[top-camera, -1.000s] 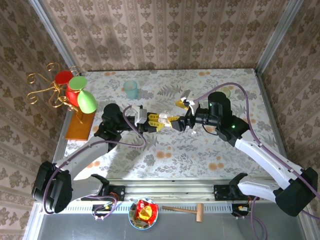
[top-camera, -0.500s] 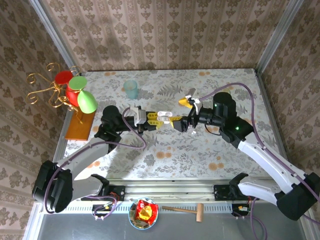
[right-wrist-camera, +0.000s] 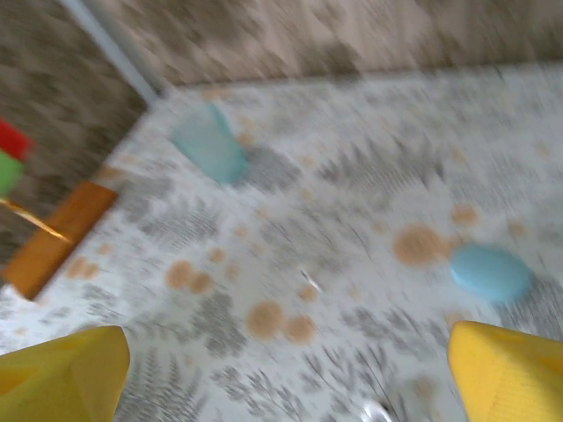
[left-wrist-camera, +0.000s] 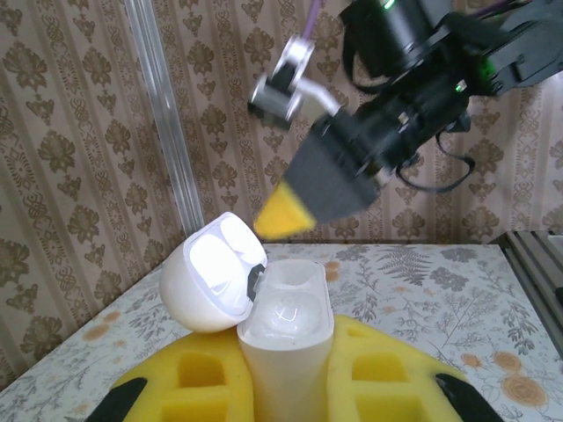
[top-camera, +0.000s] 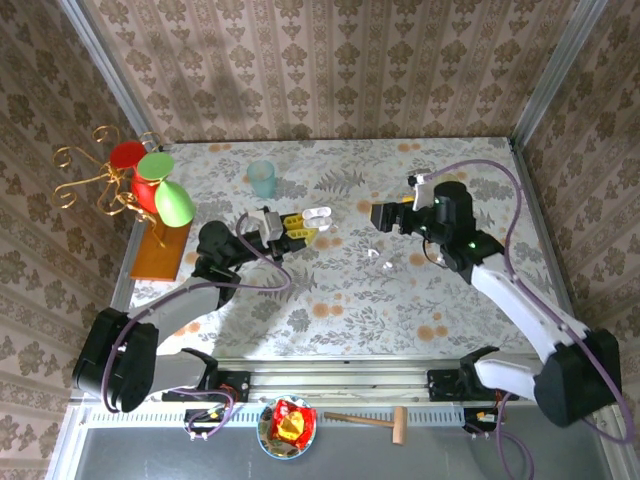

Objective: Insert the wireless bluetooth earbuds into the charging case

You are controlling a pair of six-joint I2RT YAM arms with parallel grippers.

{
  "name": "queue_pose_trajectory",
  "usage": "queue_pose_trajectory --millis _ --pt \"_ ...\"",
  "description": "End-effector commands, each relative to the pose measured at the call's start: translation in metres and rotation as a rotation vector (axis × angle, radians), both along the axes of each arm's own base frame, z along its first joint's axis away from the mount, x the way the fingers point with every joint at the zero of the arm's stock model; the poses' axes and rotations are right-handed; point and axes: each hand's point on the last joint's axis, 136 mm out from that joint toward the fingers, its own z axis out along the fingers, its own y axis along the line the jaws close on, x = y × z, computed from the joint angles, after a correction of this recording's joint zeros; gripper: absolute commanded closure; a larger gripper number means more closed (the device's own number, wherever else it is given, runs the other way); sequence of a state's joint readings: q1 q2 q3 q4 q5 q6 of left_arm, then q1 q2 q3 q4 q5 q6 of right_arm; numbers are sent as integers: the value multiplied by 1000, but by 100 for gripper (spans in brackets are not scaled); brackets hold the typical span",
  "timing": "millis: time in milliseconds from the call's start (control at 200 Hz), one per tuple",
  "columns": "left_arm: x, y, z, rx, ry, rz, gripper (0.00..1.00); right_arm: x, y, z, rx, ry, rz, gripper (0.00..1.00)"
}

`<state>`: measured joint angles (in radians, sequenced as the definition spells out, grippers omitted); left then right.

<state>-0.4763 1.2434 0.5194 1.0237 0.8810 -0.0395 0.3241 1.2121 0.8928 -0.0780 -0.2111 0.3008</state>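
White charging case [left-wrist-camera: 286, 338] stands upright in the left wrist view, long axis vertical, clamped between the yellow fingers [left-wrist-camera: 198, 387] of the left gripper [top-camera: 297, 224]. Its lid [left-wrist-camera: 209, 283] is hinged open and tilted left. From above, the case points toward the right arm. What sits in its wells cannot be told.

Left arm reaches forward over the table [top-camera: 450, 300]. Right gripper [top-camera: 380, 216] faces the case from well apart, jaws spread wide, holding nothing.

Wireless bluetooth earbuds [top-camera: 386, 264] lie on the table near the right gripper, too small to tell their heading. A teal cup [top-camera: 262, 178] stands farther back.
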Motion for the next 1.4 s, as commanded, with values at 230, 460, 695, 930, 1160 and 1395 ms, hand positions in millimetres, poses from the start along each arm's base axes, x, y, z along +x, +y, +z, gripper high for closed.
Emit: queue_pose_trajectory --millis 230,460,695,930,1160,1395 --pt "-6 3 -1 52 -90 43 100 3 -10 -114 -328 442 -125 21" --pt "-10 2 -6 72 -89 35 100 6 -11 -153 -529 590 -158 42" --pt "-12 1 -12 89 -91 38 100 7 -1 -163 -591 631 -169 52" --pt "-12 1 -12 91 -96 39 100 2 18 -178 -627 670 -116 61" --pt "-12 2 -15 94 -92 43 100 2 33 -189 -560 696 -88 62" --pt "-12 3 -14 98 -98 53 100 4 35 -201 -532 728 -86 64"
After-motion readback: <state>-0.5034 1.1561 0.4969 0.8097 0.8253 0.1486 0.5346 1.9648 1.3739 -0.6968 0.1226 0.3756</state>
